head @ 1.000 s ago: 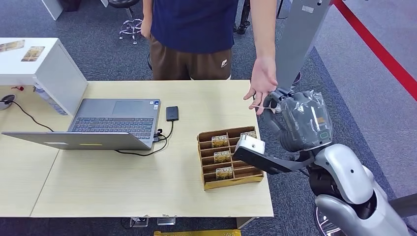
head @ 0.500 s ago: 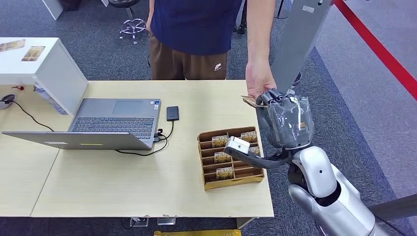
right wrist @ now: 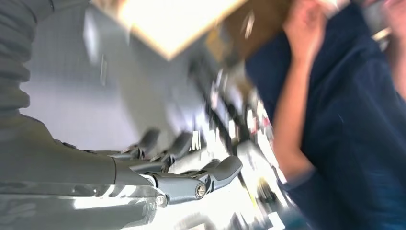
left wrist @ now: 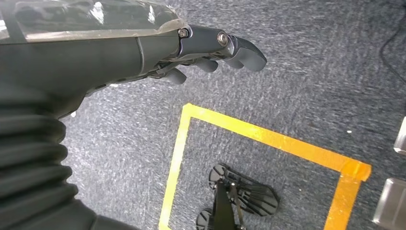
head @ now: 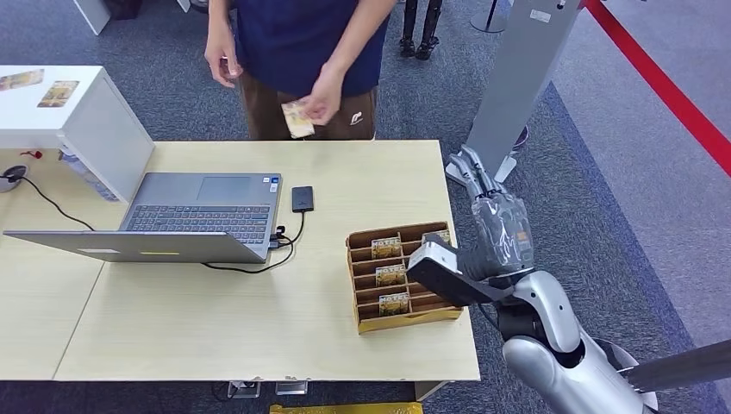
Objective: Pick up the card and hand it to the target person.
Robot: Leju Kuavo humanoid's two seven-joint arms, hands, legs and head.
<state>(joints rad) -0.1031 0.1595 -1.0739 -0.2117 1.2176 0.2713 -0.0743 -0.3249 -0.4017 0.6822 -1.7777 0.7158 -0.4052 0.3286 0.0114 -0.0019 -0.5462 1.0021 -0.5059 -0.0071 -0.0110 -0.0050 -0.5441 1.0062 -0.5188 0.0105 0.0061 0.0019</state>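
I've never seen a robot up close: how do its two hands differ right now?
The right hand is raised beside the table's far corner, fingers stretched toward the person; the left hand hangs low over grey carpet and yellow floor tape. The right hand's wrist view is blurred; the left hand's is sharp. Both hold nothing; the person holds the card.

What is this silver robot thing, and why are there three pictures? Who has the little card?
It is a walking robot with two silver arms and hands like ours. The big picture comes from a camera high on its body, looking down at a wooden table. On it sit a laptop and a card box with more cards. The other two pictures come from cameras at its wrists. One shows the left hand hanging over the carpet, holding nothing. The other, blurry, shows the right hand with fingers apart, also holding nothing. The person across the table holds the card in one hand.
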